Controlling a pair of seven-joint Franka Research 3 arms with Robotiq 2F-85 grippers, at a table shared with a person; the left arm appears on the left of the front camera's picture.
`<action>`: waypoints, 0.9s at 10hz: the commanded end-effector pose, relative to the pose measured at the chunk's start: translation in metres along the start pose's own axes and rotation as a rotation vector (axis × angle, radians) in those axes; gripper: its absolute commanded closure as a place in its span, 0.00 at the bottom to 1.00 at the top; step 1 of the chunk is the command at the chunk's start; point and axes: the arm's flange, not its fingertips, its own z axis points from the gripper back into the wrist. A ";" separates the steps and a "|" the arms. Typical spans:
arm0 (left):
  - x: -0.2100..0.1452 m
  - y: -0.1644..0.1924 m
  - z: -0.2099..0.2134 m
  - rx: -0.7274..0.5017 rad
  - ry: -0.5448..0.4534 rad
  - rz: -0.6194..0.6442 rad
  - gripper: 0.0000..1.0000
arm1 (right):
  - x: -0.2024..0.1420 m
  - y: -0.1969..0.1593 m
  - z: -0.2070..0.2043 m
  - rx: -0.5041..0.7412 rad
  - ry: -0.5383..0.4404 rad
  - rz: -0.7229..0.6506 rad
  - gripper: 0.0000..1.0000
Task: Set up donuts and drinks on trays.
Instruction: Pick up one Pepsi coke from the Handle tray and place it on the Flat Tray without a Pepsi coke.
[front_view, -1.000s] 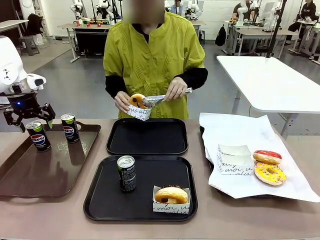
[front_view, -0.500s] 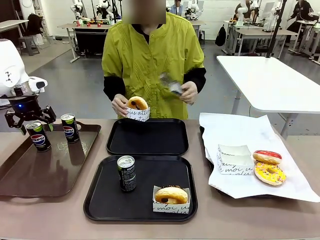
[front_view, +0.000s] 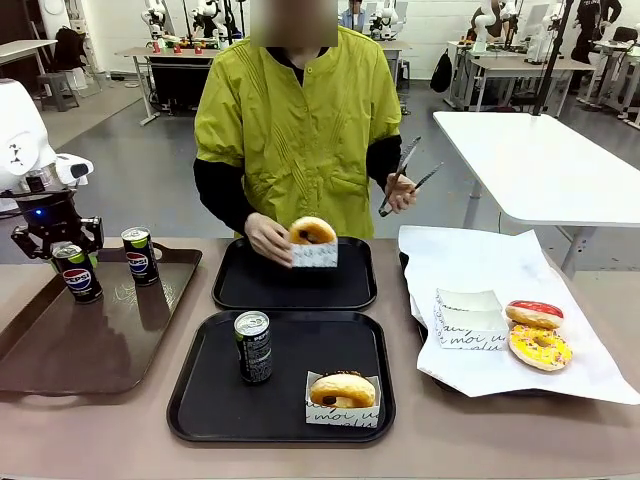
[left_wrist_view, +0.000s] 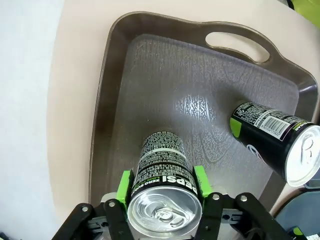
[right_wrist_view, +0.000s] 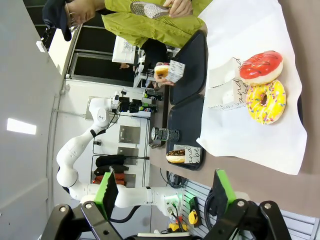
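Boxed donut (front_view: 312, 240) lowered over far tray (front_view: 290, 288); left hand (left_wrist_view: 162, 184) grips can (left_wrist_view: 161, 160), brown tray (left_wrist_view: 165, 75).

Brown tray (front_view: 60, 350) left; white paper (front_view: 470, 262) right; tongs (front_view: 402, 168) raised.

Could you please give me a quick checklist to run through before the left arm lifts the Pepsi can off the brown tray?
1. Fingers of the left gripper straddle the Pepsi can near its top: ok.
2. Pads pressing firmly enough to lift: cannot tell.
3. The second can on the brown tray stands apart from it: ok.
4. The far black tray is free for a drop-off: not ok. The person's hand holds a boxed donut at its far edge.
5. The right gripper is open and empty, out of the way: ok.
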 end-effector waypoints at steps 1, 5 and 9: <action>-0.001 0.003 0.000 0.010 -0.020 -0.010 0.92 | 0.003 0.001 0.000 0.028 -0.015 0.016 0.00; -0.040 -0.009 0.067 -0.032 0.033 -0.121 1.00 | 0.003 0.001 0.000 0.028 -0.015 0.016 0.00; -0.145 -0.017 0.164 -0.016 0.037 -0.219 1.00 | 0.003 0.001 0.000 0.028 -0.015 0.016 0.00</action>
